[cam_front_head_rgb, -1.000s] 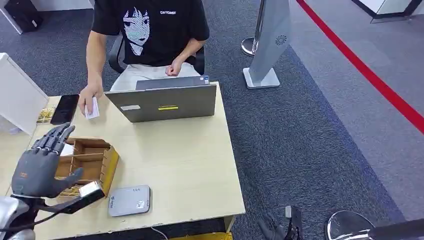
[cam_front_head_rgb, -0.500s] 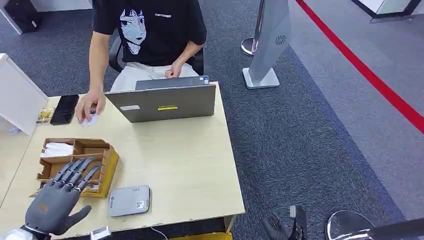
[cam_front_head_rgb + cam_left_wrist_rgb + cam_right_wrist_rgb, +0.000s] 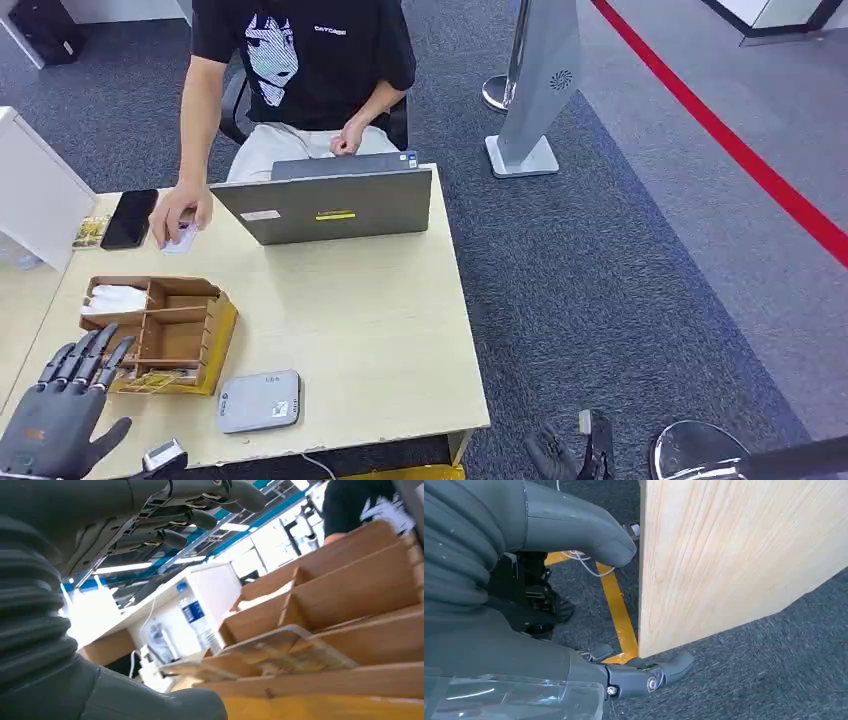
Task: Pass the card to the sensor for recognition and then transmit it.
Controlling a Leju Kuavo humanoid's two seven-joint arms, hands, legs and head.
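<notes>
Left hand point(image 3: 55, 425) hovering empty at the desk's near corner; card point(image 3: 182, 237) lying under a person's hand point(image 3: 180, 210) at the far side.

Head view: the left hand is spreading its fingers, grasping nothing, just in front of the cardboard organizer point(image 3: 160, 335); the grey sensor point(image 3: 259, 401) is sitting beside the hand, past the organizer's near corner, and the card is lying well beyond both, next to a phone point(image 3: 130, 218) and a laptop point(image 3: 325, 205). Left wrist view: extended fingers point(image 3: 200, 517) are reaching over the organizer's point(image 3: 350, 595) compartments, touching nothing. Right wrist view: the right hand point(image 3: 574, 605) is hanging released beside the desk's wooden edge point(image 3: 734, 555), its thumb point(image 3: 579, 530) and fingers apart, over grey carpet point(image 3: 774, 680).
</notes>
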